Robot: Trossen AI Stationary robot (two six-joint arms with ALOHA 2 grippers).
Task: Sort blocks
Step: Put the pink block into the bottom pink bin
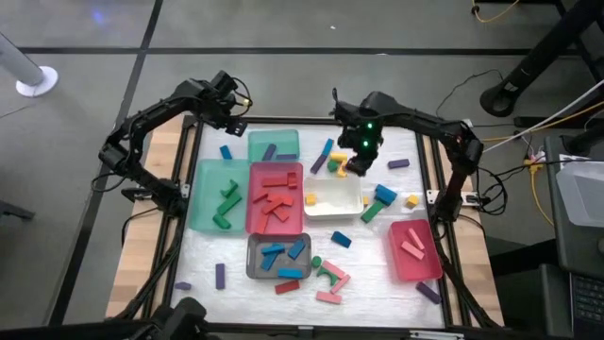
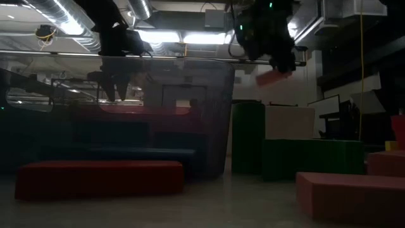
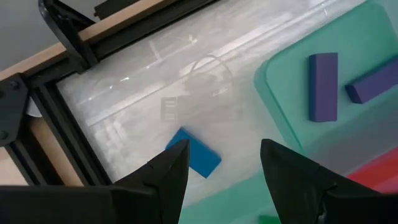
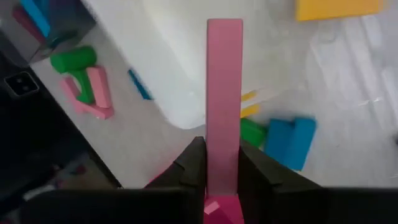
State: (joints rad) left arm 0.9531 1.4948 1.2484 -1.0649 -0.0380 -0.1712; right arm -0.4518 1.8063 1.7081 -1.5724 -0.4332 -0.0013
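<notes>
My right gripper (image 1: 360,159) hangs over the far middle of the table, beyond the white tray (image 1: 332,200), shut on a pink bar (image 4: 224,87). The low view shows that bar (image 2: 273,77) high above the table. My left gripper (image 1: 233,117) waits open over the far left corner. Below it a blue block (image 3: 198,153) lies flat on the table beside a teal tray (image 3: 292,87) holding two purple bars (image 3: 323,86). Many more blocks lie loose on the table and sorted in the trays. My right gripper pinches the pink bar between its two fingers (image 4: 194,163) at one end (image 4: 222,167). The bar runs along the fingers and sticks out well past their tips. It is lifted clear of the table, with nothing touching its free end (image 4: 224,31).
A green tray (image 1: 203,198), a red tray (image 1: 255,215), a grey tray (image 1: 255,257) and a pink tray (image 1: 415,264) stand across the middle and near side. Loose blocks lie around them, among them blue and green ones (image 1: 379,200) and a green arch (image 1: 332,279). A black frame (image 1: 189,161) rims the table.
</notes>
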